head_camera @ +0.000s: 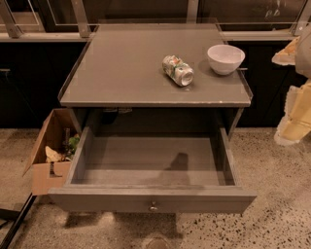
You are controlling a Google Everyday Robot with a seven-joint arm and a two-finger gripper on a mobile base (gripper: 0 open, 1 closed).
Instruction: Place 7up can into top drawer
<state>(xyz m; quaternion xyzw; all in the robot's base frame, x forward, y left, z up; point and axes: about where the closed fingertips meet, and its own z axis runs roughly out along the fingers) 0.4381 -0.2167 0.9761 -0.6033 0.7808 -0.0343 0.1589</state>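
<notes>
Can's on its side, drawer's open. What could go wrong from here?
1. The 7up can lies on its side, so it may roll when touched.
2. The white bowl sits close beside it; the gripper, at the view's right edge, might clip it reaching in.

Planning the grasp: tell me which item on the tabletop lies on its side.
The 7up can, its shiny end facing the camera; the white bowl beside it stands upright. The gripper hangs at the view's right edge.

Speckled terrazzo floor [282, 204], dim light. Grey table [121, 68] in centre; dark wall [29, 82] behind w/ glazed frames [146, 9] above. Open cardboard box [46, 180] on floor, left.
</notes>
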